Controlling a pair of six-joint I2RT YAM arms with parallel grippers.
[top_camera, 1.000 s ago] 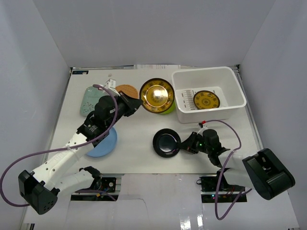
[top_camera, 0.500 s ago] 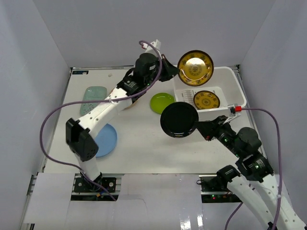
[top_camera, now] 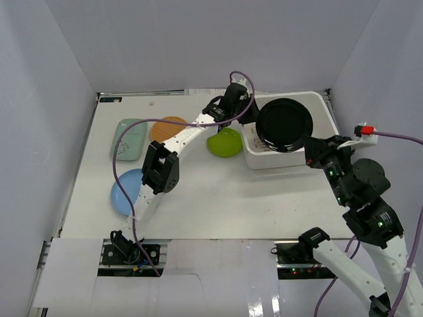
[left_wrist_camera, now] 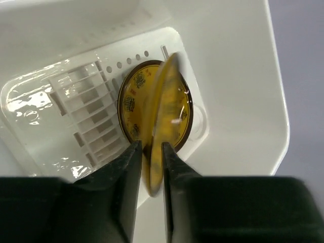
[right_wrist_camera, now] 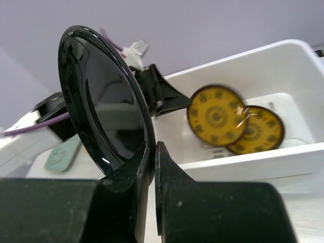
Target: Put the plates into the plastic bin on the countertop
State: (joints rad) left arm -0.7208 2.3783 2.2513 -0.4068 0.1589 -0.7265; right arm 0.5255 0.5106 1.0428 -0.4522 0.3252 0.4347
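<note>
blurred amber plate [left_wrist_camera: 164, 104] stands edge-on between left gripper [left_wrist_camera: 150, 148] fingers, above second amber plate [left_wrist_camera: 130, 105] lying flat in white bin [left_wrist_camera: 238, 76].

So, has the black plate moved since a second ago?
Yes: the black plate left the countertop in front of the plastic bin and now hangs over the bin.

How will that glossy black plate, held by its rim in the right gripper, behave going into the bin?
The black plate looks rigid, so it should not flex. Its glossy glaze and the thin rim pinch of the right gripper suggest it may slip or swing. Dropped onto the amber plate in the plastic bin, it could chip.
</note>
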